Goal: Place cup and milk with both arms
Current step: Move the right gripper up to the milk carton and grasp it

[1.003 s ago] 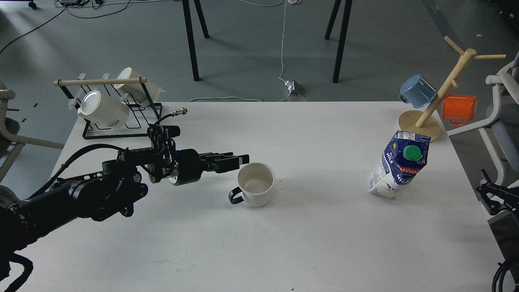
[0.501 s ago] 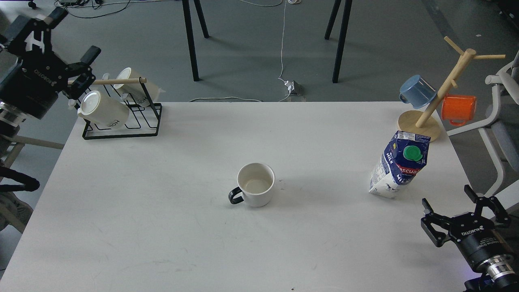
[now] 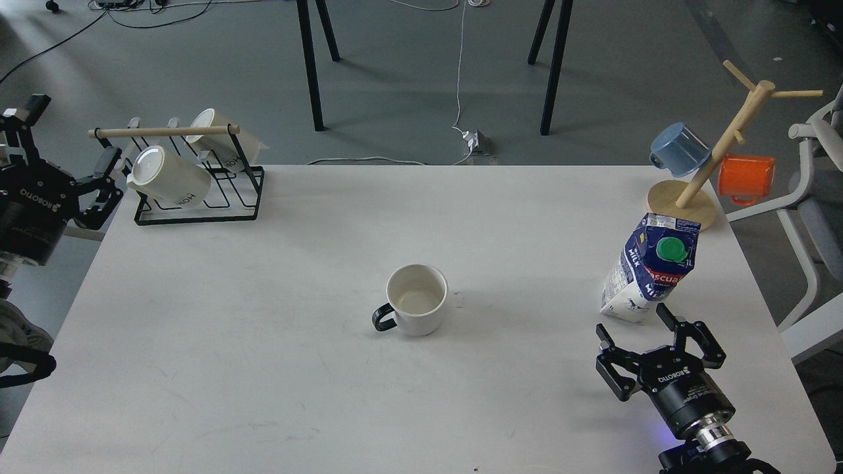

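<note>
Right gripper (image 3: 635, 328) stands with jaws spread, just short of the milk carton (image 3: 649, 268), not touching. The cup (image 3: 416, 299) sits upright well to its left. Left gripper (image 3: 71, 141), fingers apart, hovers off the table edge beside the black mug rack (image 3: 197, 197).

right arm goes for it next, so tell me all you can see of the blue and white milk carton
The blue-and-white gable-top milk carton looks like printed cardboard, with "MILK" lettering, a red band of text and a round green screw cap on the sloped top, which appears closed. It stands on its base on the white table, near the right edge, just in front of the round wooden base of the mug tree. Nothing grips it: the right gripper sits open just in front of it, not touching.
</note>
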Controlling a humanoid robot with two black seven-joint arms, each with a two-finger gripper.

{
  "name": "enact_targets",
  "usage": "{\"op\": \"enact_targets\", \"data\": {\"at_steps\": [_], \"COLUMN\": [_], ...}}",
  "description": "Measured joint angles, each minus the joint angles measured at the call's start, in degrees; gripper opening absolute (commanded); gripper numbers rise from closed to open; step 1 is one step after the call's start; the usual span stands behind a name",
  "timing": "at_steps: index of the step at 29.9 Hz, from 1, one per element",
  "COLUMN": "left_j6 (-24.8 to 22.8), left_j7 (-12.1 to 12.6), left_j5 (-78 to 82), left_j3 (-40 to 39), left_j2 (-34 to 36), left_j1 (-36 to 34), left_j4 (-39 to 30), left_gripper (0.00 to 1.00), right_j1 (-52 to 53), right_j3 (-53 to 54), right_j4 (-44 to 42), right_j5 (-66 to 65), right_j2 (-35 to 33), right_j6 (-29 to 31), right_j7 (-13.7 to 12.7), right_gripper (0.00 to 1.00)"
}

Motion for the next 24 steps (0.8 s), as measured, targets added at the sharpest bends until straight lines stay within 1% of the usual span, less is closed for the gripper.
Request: {"op": "enact_targets", "data": {"at_steps": [10, 24], "left_j6": [0.0, 0.0], "left_j7": [0.0, 0.0], "left_j5": [0.09, 0.19], "left_j3": [0.07, 0.44], "left_j2": [-0.19, -0.17], "left_j1": [0.92, 1.26], "left_j4": [0.25, 0.71], "left_gripper": [0.99, 0.99], "right_j1": [2.17, 1.58], "right_j3": [0.55, 1.18], "right_j4": [-2.44, -2.61], "right_j5": [0.51, 0.58], "right_j2": [0.04, 0.04], "right_j6": [0.0, 0.0], "right_j7": [0.28, 0.22], "right_gripper": [0.99, 0.99]}}
